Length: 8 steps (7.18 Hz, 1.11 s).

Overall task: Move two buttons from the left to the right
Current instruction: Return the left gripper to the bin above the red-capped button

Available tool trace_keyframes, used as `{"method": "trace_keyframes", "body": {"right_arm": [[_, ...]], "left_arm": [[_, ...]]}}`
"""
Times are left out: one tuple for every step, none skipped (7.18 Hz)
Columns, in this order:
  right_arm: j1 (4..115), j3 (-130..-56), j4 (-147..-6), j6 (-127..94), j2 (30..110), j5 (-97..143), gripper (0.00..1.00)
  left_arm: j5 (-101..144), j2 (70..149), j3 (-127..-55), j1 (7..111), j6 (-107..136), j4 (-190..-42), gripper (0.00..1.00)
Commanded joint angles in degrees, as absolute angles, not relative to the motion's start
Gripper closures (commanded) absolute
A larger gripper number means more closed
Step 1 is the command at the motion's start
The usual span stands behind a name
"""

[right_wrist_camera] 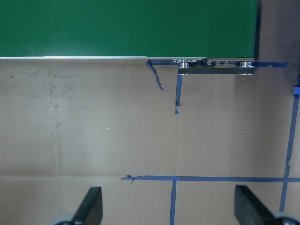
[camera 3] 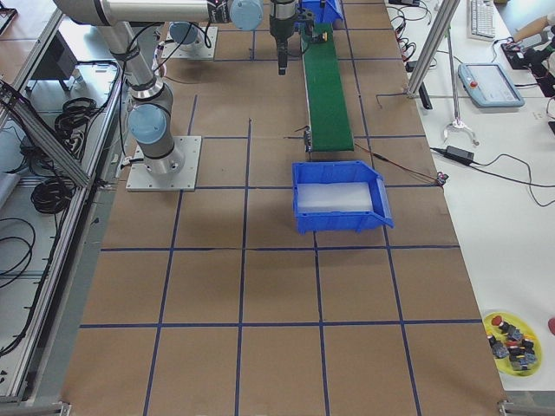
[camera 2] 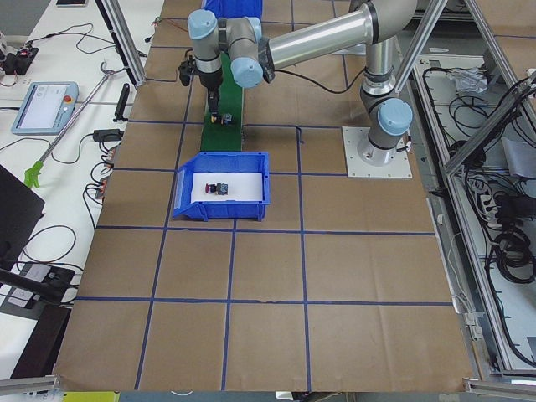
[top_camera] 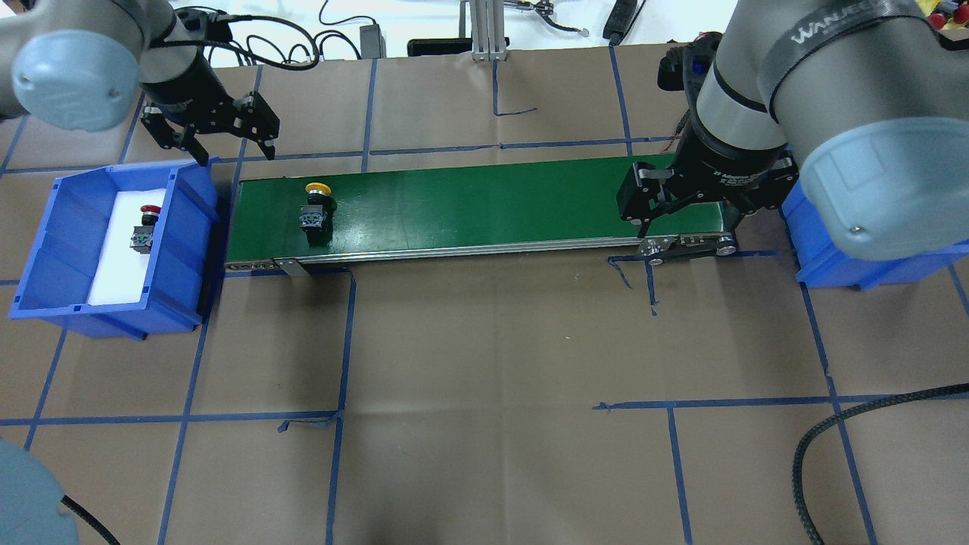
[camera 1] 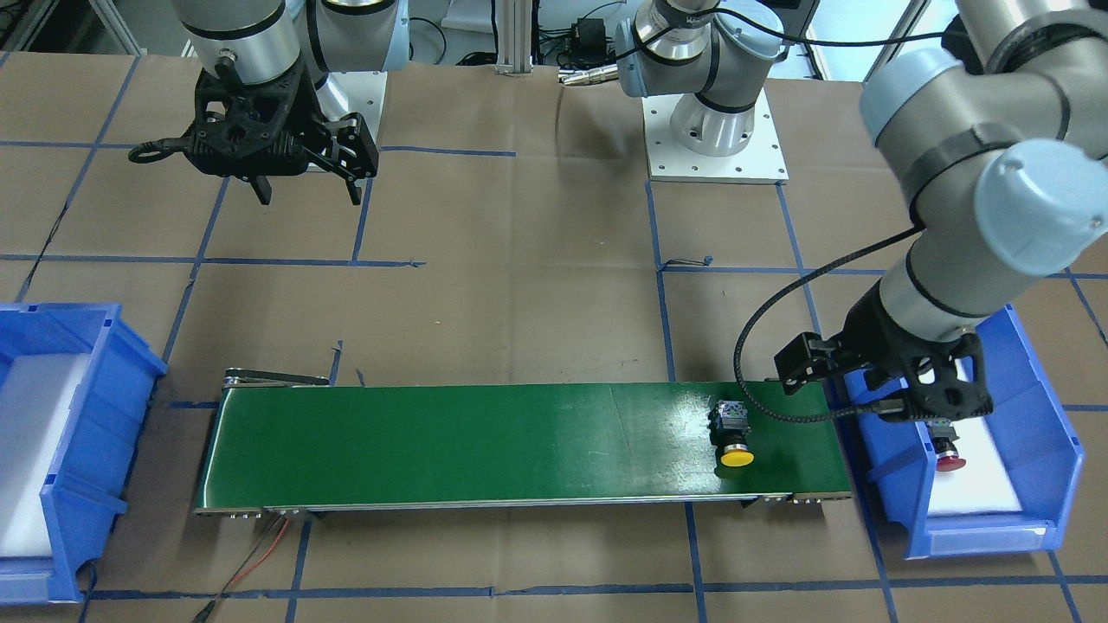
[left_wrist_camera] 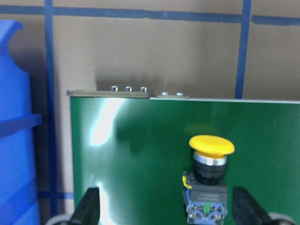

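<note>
Your left gripper (left_wrist_camera: 168,208) hangs above the left end of the green belt (top_camera: 492,200) with its fingers spread wide and nothing held; in its wrist view the yellow button (left_wrist_camera: 210,178) sits between the two fingertips, touching neither. That yellow button lies on its side on the belt, near the left end, with its cap pointing away from the robot. The red button (top_camera: 144,227) lies on the white pad inside the blue bin on the left (top_camera: 45,235), just beside that end of the belt; its cap also points away from the robot. Your right gripper (top_camera: 687,227) hovers over the table beside the belt's right end, on the side nearer the robot; its fingers are wide apart too, and its wrist view shows only brown paper and blue tape between them. The other blue bin (camera 1: 95,415) stands just past the belt's right end.
</note>
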<state>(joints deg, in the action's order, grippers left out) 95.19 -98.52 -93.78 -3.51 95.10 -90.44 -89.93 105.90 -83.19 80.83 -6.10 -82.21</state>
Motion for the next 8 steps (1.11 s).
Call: {"method": "trace_keyframes", "body": {"right_arm": [[95.19,-98.53,-93.78,-3.52,95.10,-90.44,0.00],[95.19,-98.53,-93.78,-3.52,95.10,-90.44,0.00],[95.27,-98.53,-93.78,-3.52,95.10,-90.44,0.00],[95.27,-98.53,-93.78,-3.52,95.10,-90.44,0.00],[95.27,-98.53,-93.78,-3.52,95.10,-90.44,0.00],[95.27,-98.53,-93.78,-3.52,95.10,-90.44,0.00],[95.27,-98.53,-93.78,-3.52,95.10,-90.44,0.00],[95.27,-98.53,-93.78,-3.52,95.01,-90.44,0.00]], "left_arm": [[-90.08,103.45,-79.19,80.95,-6.41,-90.70,0.00],[-90.17,103.62,-79.45,80.43,-7.11,-90.70,0.00],[-90.44,104.15,-79.45,79.29,-9.99,-90.09,0.00],[-90.27,104.41,-79.11,75.19,-13.24,-90.09,0.00],[-90.18,104.94,-78.93,70.27,-19.10,-90.09,0.00],[-90.26,105.03,-79.19,66.83,-23.86,-90.09,0.00],[-90.26,105.03,-79.36,63.75,-26.78,-90.09,0.00],[-90.26,105.55,-79.54,61.11,-30.29,-89.91,0.00]]}}
